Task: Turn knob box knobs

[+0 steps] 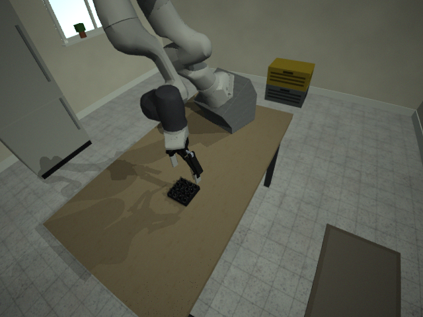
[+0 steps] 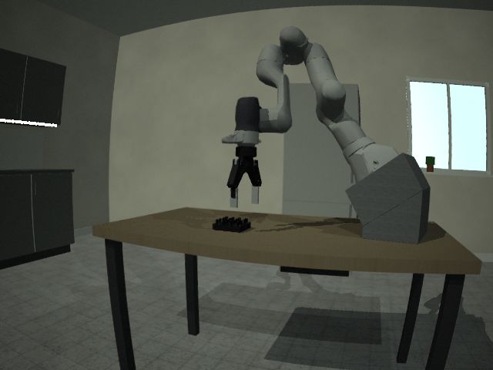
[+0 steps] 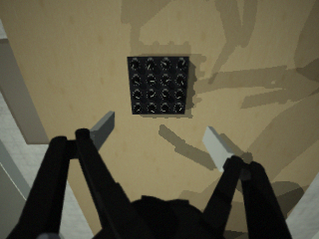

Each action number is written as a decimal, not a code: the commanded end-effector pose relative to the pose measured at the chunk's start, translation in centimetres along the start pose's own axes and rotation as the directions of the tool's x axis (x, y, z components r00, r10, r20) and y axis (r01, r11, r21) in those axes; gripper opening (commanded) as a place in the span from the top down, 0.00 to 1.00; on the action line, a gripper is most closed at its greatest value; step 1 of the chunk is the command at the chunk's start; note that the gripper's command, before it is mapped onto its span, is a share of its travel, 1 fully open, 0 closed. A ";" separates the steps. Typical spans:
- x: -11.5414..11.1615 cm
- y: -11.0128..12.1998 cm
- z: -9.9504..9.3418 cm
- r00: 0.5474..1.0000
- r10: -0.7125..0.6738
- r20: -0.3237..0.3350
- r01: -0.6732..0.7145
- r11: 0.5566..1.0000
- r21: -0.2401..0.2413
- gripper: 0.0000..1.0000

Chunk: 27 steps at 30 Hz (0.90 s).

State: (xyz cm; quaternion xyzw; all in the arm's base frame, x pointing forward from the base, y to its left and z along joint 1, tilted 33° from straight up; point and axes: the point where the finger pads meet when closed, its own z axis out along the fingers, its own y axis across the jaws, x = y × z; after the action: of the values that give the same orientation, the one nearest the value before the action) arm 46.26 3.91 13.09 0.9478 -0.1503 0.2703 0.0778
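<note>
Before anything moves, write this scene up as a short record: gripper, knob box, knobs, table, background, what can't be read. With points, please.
gripper: open, above the table, touching nothing [image 1: 186,173] [image 2: 244,197] [image 3: 160,134]
knob box: black, upright on the table, knobs facing up [image 1: 184,197] [image 2: 232,227] [image 3: 159,87]
knobs: four rows of four
table: wooden top, dark legs [image 1: 218,164] [image 2: 302,247] [image 3: 60,60]
arm base: grey block at one end of the table [image 1: 238,102] [image 2: 394,203]
background: potted plant on the windowsill [image 1: 80,30] [image 2: 430,163]
unreadable: knob names; which side has the socket
</note>
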 end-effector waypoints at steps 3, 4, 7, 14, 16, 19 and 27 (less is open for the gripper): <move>-0.6 0.0 0.0 1.000 0.004 -0.001 -0.004 1.000 0.002 0.00; -0.7 0.1 0.0 1.000 0.004 -0.001 -0.004 1.000 0.002 0.00; -1.3 0.2 0.0 1.000 0.004 -0.001 -0.004 1.000 0.002 0.00; -2.8 0.4 -0.1 1.000 0.004 -0.001 -0.004 1.000 0.002 0.00; -3.3 0.5 -0.1 1.000 0.004 -0.001 -0.004 1.000 0.002 0.00; -3.6 0.6 -0.1 1.000 0.004 -0.001 -0.004 1.000 0.002 0.00; -4.5 0.7 -0.1 1.000 0.004 -0.001 -0.004 1.000 0.002 0.00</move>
State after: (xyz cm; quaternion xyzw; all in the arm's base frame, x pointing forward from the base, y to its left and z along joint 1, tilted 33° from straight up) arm 42.61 4.25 10.93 0.9501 -0.1385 0.2672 0.0817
